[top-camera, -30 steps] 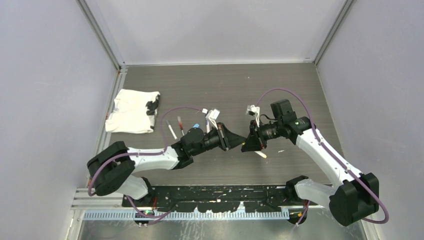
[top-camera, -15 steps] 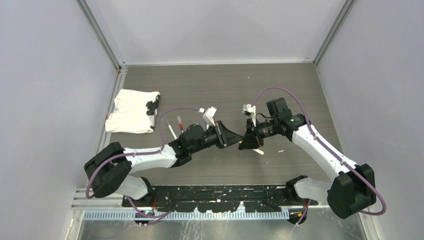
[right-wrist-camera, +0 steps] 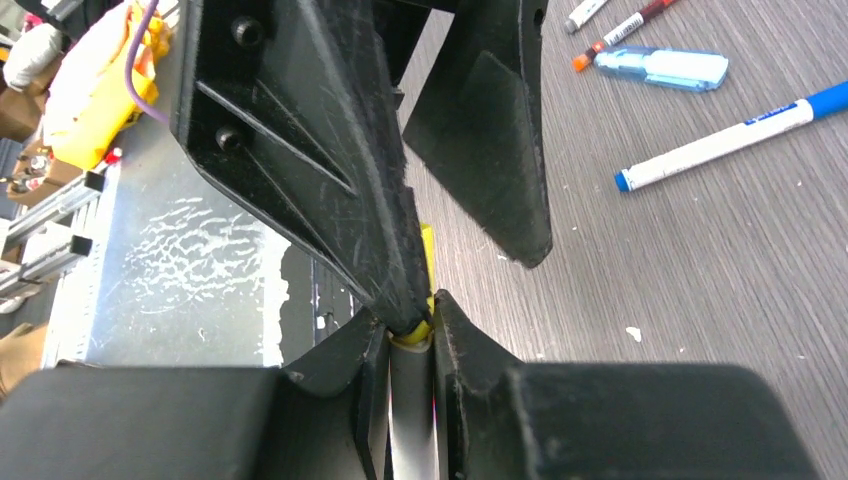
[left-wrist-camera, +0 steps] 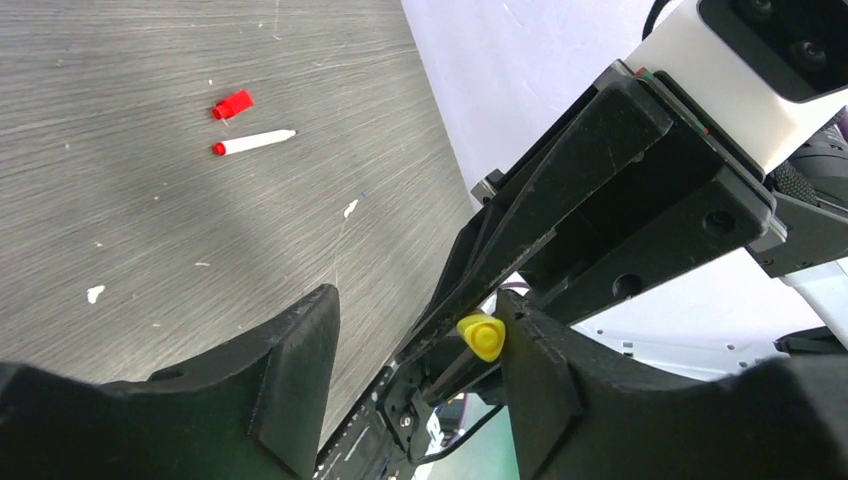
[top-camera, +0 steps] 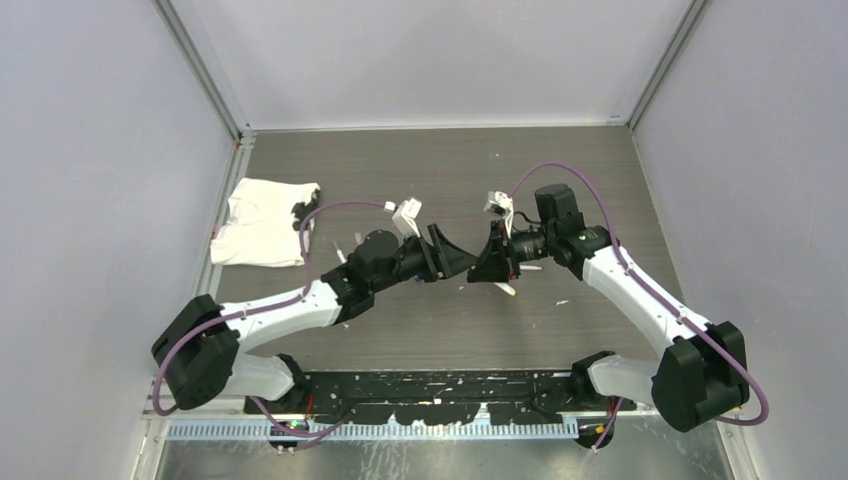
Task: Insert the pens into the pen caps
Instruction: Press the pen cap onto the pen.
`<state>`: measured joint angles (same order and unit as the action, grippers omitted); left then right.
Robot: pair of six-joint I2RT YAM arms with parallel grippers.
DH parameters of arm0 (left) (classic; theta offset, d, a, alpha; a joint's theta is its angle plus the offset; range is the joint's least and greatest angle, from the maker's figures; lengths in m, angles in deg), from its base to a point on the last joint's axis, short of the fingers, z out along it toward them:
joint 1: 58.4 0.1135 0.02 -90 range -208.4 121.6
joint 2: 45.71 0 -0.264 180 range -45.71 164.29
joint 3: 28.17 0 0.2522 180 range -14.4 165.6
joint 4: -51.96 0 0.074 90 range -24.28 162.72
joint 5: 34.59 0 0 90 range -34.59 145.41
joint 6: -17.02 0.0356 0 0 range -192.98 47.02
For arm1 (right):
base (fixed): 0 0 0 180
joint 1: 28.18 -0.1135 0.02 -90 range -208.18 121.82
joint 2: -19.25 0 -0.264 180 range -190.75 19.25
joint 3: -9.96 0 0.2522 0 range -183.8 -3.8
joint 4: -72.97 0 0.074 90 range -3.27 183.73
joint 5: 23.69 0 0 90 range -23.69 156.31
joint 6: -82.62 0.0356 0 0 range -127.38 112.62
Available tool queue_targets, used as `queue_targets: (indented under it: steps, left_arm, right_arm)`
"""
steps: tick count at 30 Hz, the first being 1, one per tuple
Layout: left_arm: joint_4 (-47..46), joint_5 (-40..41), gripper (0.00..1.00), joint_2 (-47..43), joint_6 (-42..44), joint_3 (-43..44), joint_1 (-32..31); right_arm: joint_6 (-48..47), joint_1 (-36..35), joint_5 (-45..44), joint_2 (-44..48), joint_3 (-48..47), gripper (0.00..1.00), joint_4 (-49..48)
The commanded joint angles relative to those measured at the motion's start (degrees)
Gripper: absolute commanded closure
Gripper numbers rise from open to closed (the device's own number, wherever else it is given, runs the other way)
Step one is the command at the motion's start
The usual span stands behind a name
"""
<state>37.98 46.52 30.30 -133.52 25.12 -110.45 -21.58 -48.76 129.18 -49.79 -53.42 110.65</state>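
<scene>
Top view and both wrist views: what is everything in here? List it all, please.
table: 1, dark grey, enclosure floor
cloth: 1, white, left side of table
red cap: 1, red, loose on table
red pen: 1, white, red tip, beside red cap, apart
blue pen: 1, white, blue ends, on table
oblong piece: 1, light blue, beyond blue pen
orange-tipped pen: 1, white, near oblong piece, partly cropped
grey-tipped pen: 1, white, at frame edge, cropped
yellow pen: 1, white, yellow end, in right gripper
left arm: 1, white and black
right arm: 1, white and black
left gripper: 1, black, open, fingers either side of yellow end
right gripper: 1, black, shut on yellow pen
</scene>
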Motion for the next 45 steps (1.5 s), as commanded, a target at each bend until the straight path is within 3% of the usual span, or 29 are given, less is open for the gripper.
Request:
queue_targets:
  steps: [1,7,13,16,19,22,26,31,36,45]
  left_arm:
    - [5.1,-4.3,0.35,-5.6,3.5,2.2,-0.3]
    - [10.6,-1.3,0.22,-11.4,7.8,3.1,1.0]
    - [10.0,-0.6,0.18,-18.0,12.5,1.2,1.3]
    - [3.2,-3.3,0.11,-20.2,14.7,-3.1,1.3]
    - [-10.2,-4.2,0.01,-20.0,11.6,-10.4,1.3]
    - [-22.0,-4.9,0.0,-16.4,8.0,-14.2,1.3]
    - [-30.2,-4.5,0.01,-9.4,9.4,-12.8,-1.6]
    - [-33.4,1.9,0.06,-0.7,13.1,-7.8,-4.3]
    - [-40.2,6.3,0.22,7.2,12.0,-4.0,-4.9]
    - [-34.5,8.3,0.42,13.0,11.8,3.2,-4.9]
  right_arm:
    - [1.9,0.5,0.0,-0.5,-2.4,0.99,-8.6]
    - [3.5,0.7,0.5,-0.2,-2.0,0.99,-10.2]
    - [5.0,0.8,1.0,0.1,-1.8,0.99,-11.6]
    - [10.3,1.7,0.9,0.5,-1.4,0.99,-16.0]
    - [23.8,3.1,-1.3,2.0,0.7,0.99,-27.6]
    - [33.6,4.2,-5.5,3.9,2.5,0.99,-35.8]
    - [43.7,4.6,-10.6,3.8,3.5,0.99,-42.0]
    - [52.0,4.7,-13.2,4.0,6.7,0.99,-51.9]
    - [52.8,4.8,-13.1,4.2,7.6,0.99,-53.6]
    - [53.0,4.8,-12.4,4.7,8.4,0.99,-55.5]
